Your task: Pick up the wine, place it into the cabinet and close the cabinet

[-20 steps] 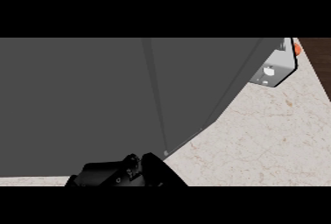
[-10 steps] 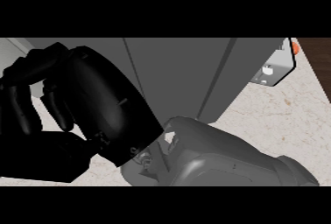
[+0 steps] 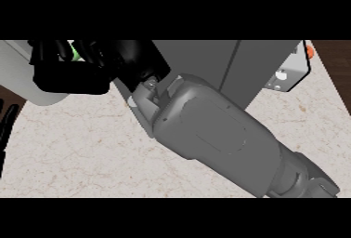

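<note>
My right forearm (image 3: 219,135) comes in from the lower right and runs up to the left. Its black hand (image 3: 82,65) sits at the upper left with its fingers curled. A small green patch of the wine bottle (image 3: 71,51) shows between the fingers; the hand hides the rest of it. The dark grey cabinet (image 3: 205,60) stands just right of the hand, along the top of the view. A pale grey panel (image 3: 27,88) lies beneath and left of the hand. I cannot tell whether the bottle is inside the cabinet. My left hand is partly in view at the far left edge.
A white and grey appliance (image 3: 291,69) with an orange spot stands at the upper right beside the cabinet. The speckled beige counter (image 3: 82,153) spreads below the hand. A dark edge (image 3: 5,130) runs down the far left.
My right hand has moved up and to the left, and more of the forearm now stretches across the view. The green of the bottle now shows between the fingers.
</note>
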Controlling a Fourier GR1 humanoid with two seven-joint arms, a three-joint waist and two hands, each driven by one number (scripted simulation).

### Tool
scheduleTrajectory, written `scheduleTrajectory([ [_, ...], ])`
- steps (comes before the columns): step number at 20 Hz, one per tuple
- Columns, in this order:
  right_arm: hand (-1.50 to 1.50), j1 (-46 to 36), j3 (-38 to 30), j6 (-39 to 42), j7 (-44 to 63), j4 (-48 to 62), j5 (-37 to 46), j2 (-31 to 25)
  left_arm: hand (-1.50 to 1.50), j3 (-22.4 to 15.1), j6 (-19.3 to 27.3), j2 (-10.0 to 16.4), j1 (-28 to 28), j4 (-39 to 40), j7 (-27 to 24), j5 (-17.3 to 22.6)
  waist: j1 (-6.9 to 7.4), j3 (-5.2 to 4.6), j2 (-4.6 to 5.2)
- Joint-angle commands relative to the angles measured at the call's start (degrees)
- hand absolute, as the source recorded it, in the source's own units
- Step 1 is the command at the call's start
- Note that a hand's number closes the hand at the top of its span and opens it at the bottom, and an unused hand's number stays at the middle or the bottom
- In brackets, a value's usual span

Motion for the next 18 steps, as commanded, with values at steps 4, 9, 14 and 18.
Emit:
scheduleTrajectory([
  [4,1.50,1.94,-5.78,5.19,-7.88,10.14,-0.51,-2.66,-1.50,-0.06,0.80,-1.59,-0.46,-1.01,0.98,-1.59,-0.50,0.33,0.66],
  [9,1.50,-0.22,-8.43,8.00,-10.47,14.84,-0.26,-6.08,-1.50,-0.98,-1.01,-1.83,0.01,-0.13,0.69,-2.50,-0.14,0.27,0.97],
  [14,1.50,2.17,-5.86,7.49,-14.12,17.28,2.93,-5.85,-1.50,-1.57,0.07,-2.74,-1.44,-0.01,1.71,-2.33,-0.48,0.26,1.24],
  [18,1.50,1.23,-7.41,8.39,-15.06,18.15,2.35,-6.41,-1.50,-0.52,1.46,-2.14,-1.89,-1.30,3.05,-2.25,0.16,0.31,1.11],
])
